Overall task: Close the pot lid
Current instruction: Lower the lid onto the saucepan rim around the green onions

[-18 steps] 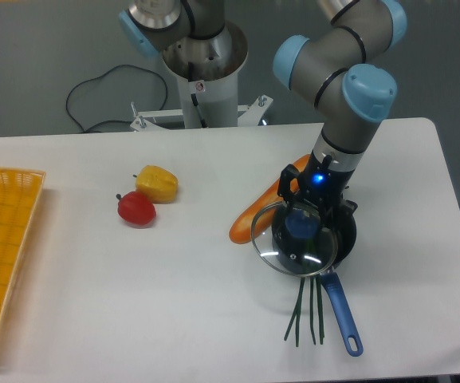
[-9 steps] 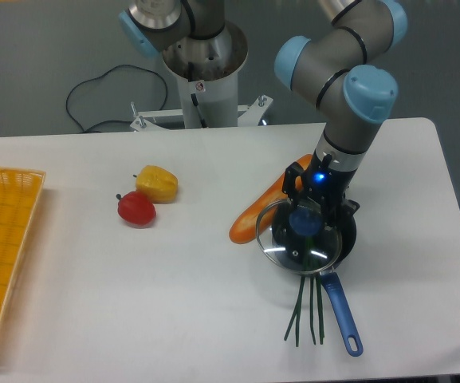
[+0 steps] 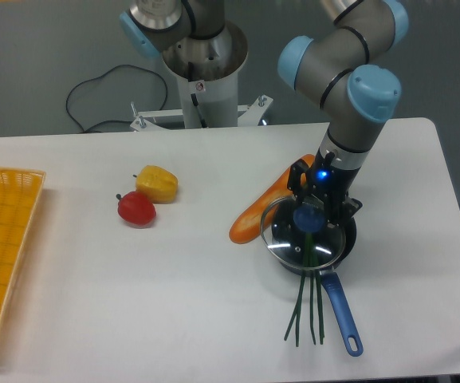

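Clamping the blue knob, the fingers point(image 3: 309, 214) hold the round transparent glass lid point(image 3: 304, 241) over the small dark grey saucepan point(image 3: 343, 239), where protruding thin green stalks point(image 3: 309, 307) would likely prevent flush seating.

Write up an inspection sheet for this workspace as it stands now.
Surface: white table, no spills seen.
Job's things: glass lid held over the pot, slightly left of centre; blue pot handle points toward the camera.
Clutter: orange baguette-shaped toy, green stalks, red fruit, yellow fruit, yellow basket.
Grippers: gripper shut on the lid's blue knob.
Cables: black cable behind the table.
Surroundings: grey floor, robot pedestal.
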